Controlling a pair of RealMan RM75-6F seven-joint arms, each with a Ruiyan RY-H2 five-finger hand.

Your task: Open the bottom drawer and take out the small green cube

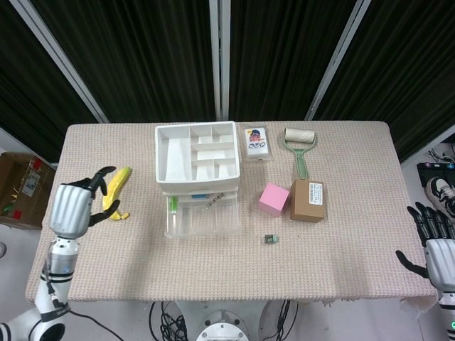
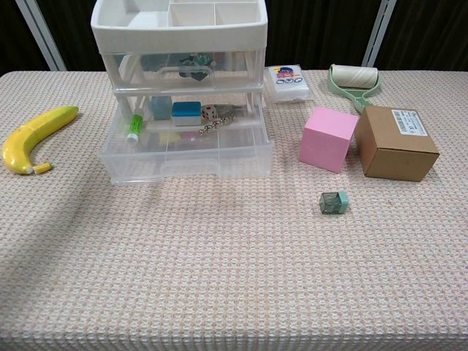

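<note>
The small green cube (image 1: pixel 270 239) (image 2: pixel 333 202) lies on the tablecloth in front of the pink block, free of any hand. The clear bottom drawer (image 1: pixel 202 219) (image 2: pixel 186 153) of the white drawer unit (image 1: pixel 197 158) (image 2: pixel 179 44) is pulled out, with small items inside. My left hand (image 1: pixel 75 206) hovers at the table's left edge beside the banana, fingers spread, holding nothing. My right hand (image 1: pixel 435 241) hangs off the table's right side, fingers apart and empty. Neither hand appears in the chest view.
A banana (image 1: pixel 116 192) (image 2: pixel 35 134) lies left of the drawer unit. A pink block (image 1: pixel 274 198) (image 2: pixel 328 139) and a brown box (image 1: pixel 307 200) (image 2: pixel 395 142) sit to the right. Behind them are a lint roller (image 1: pixel 300 145) (image 2: pixel 355 82) and a small packet (image 1: pixel 256 141) (image 2: pixel 289 80).
</note>
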